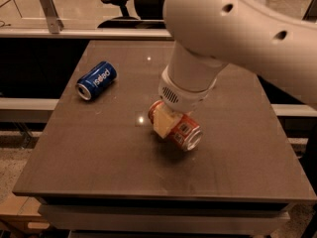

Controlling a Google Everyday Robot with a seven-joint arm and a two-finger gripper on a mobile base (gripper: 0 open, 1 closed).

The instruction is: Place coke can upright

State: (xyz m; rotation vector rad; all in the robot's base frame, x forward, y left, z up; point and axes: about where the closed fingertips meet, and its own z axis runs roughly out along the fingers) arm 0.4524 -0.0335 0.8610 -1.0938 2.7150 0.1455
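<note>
The coke can [183,131], red with a silver end and a white label patch, is held tilted just above the middle of the dark table [99,162]. My gripper [166,123] comes down from the big white arm and is shut on the coke can, one tan finger [162,123] across its near side. The can's silver end faces the front right. The far finger is hidden behind the can and the wrist.
A blue Pepsi can [97,80] lies on its side at the table's left back part. A railing and an office chair [119,4] stand behind the table. The table's front edge runs well in front of the can.
</note>
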